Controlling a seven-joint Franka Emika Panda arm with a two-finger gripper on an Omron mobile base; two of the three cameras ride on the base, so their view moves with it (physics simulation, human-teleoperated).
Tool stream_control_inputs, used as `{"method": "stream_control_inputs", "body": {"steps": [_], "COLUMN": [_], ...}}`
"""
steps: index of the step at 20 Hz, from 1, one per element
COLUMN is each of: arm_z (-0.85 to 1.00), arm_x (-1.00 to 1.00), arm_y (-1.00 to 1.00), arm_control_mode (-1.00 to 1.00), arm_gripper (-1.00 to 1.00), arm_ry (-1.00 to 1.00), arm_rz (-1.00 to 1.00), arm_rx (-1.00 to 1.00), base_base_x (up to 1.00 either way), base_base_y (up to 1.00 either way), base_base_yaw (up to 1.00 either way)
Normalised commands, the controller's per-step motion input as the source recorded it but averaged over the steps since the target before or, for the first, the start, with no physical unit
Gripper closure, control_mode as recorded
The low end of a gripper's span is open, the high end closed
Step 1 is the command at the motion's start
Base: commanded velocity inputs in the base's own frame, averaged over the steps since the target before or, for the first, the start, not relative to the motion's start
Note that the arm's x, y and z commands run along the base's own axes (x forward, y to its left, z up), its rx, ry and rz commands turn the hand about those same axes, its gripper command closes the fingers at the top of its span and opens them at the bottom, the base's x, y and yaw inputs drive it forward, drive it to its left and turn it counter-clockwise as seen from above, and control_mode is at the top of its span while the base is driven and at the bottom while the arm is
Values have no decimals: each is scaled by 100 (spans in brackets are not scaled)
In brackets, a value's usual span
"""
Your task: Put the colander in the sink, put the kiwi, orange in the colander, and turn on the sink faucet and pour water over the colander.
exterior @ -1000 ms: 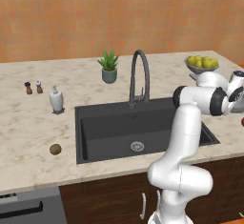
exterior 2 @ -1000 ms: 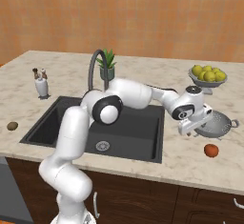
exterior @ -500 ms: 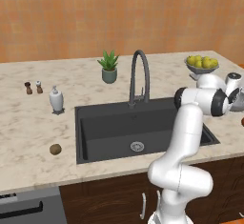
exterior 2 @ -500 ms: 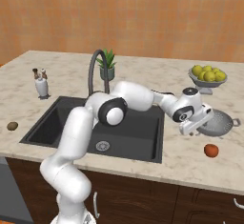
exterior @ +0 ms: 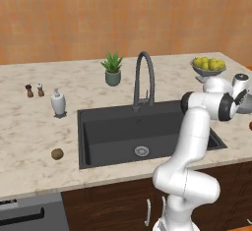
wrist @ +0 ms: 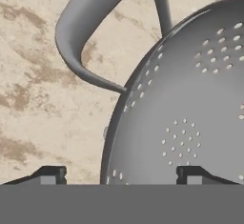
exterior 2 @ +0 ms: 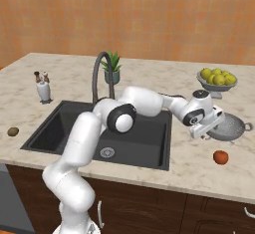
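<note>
Pincer (wrist: 116,174) sits wide, straddling the colander (wrist: 190,104) rim at 9 o'clock, so probably lining up a rim grab. Colander's on the counter (exterior 2: 199,171), sink (exterior 2: 144,141) waiting.

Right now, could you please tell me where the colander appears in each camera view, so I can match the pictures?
Left base view: the colander is a grey sliver at the right edge, behind the robot's hand.
Right base view: on the counter right of the sink, beside the gripper, below the fruit bowl.
Hand view: rim, handle and perforated inside, close up.
Shared landmark: the fruit bowl, in both base views.
</note>
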Motion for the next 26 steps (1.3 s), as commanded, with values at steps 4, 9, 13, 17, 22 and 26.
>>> {"method": "stream_control_inputs", "body": {"steps": [4,9,13,17,22,26], "arm_z": [-49,-40,8,24,41,32], "arm_x": [2,-4,-71,-100,-95,-64], "arm_y": [-17,-8,35,98,100,85], "arm_control_mode": [-100,-100,-100,-100,-100,-100], "arm_gripper": [100,100,100,100,100,100], "arm_ry": [4,1,-13,-30,-18,0], "arm_rz": [0,3,6,8,24,60], "arm_rx": [0,0,7,2,-17,-32], "base_base_x": [0,0,0,0,0,0], "base_base_y": [0,0,0,0,0,0], "base_base_yaw": [0,0,0,0,0,0]}}
